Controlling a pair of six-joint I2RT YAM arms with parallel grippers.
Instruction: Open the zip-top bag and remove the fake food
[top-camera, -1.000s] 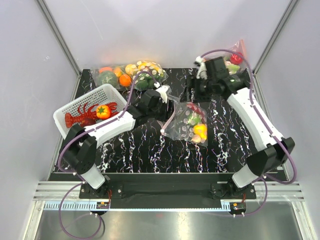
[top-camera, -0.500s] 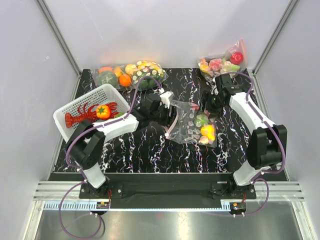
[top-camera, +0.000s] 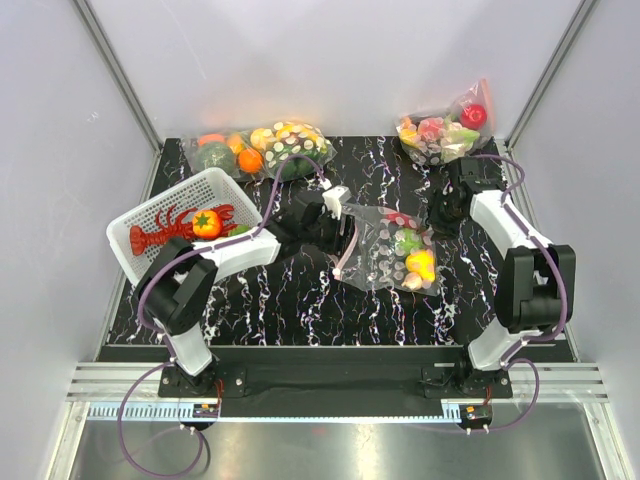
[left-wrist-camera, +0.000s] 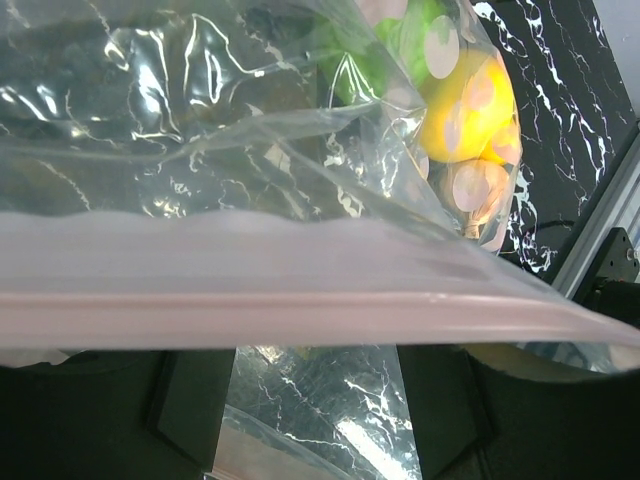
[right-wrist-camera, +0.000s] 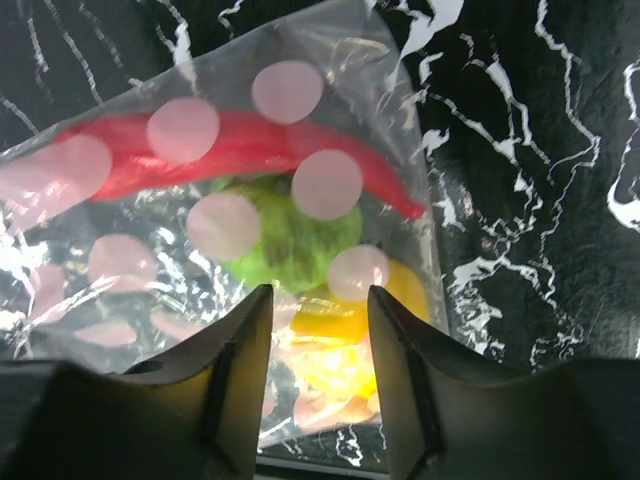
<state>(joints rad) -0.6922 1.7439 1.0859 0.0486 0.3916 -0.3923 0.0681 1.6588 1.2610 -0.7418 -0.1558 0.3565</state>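
The zip-top bag (top-camera: 385, 258) lies mid-table, clear with white dots. Its pinkish zip strip (top-camera: 344, 245) faces left, at my left gripper (top-camera: 338, 228). In the left wrist view the strip (left-wrist-camera: 300, 300) crosses in front of my fingers (left-wrist-camera: 195, 400) and hides their tips. The parts that show stand wide apart, with bag film between them. The fake food is inside: a green fruit (right-wrist-camera: 285, 240), a yellow fruit (right-wrist-camera: 350, 345), a long red piece (right-wrist-camera: 240, 145) and a tan piece (top-camera: 410, 282). My right gripper (right-wrist-camera: 318, 300) is half open and closing, at the bag's far right corner (top-camera: 438, 212).
A white basket (top-camera: 125, 232) with a red lobster and a tomato stands at the left. A bulging dotted bag of oranges and greens (top-camera: 265, 145) lies at the back left. A dotted bag with a red apple (top-camera: 445, 130) lies at the back right.
My right arm has moved right and come down beside the zip-top bag. My left gripper and the bag have shifted right and toward the front.
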